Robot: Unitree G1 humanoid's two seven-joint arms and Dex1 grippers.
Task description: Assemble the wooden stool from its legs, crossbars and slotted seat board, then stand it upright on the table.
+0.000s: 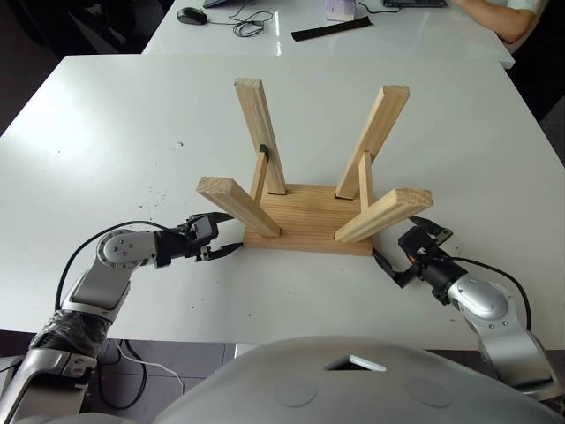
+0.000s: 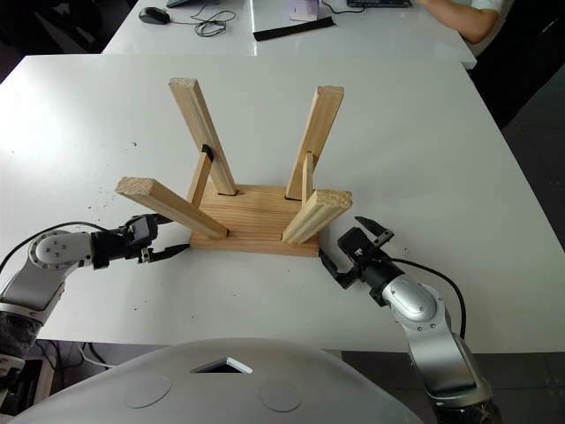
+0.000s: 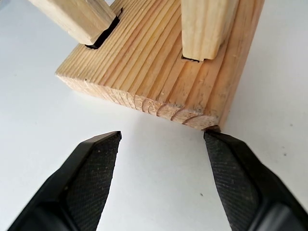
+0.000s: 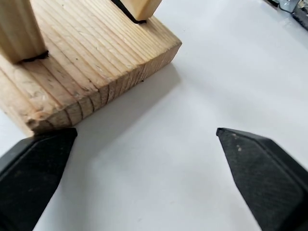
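Note:
The wooden stool lies upside down on the white table, its seat board [image 1: 305, 223] flat on the surface. Its legs point up and splay outward, two far ones [image 1: 260, 132] and two near ones [image 1: 237, 205]. Short crossbars [image 1: 260, 172] join the legs on each side. My left gripper [image 1: 225, 234] stands open at the board's left end, and one fingertip [image 3: 214, 139] touches the board's near corner [image 3: 202, 120]. At the right end my right gripper [image 1: 402, 243] is open too, with one fingertip [image 4: 57, 142] beside the board's corner [image 4: 38, 122]. Nothing is held.
The white table [image 1: 106, 141] has free room on all sides of the stool, with a few dark specks [image 1: 163, 190] at the left. Behind it a second table [image 1: 265, 40] carries a mouse [image 1: 191, 15], cables and a black strap [image 1: 331, 29].

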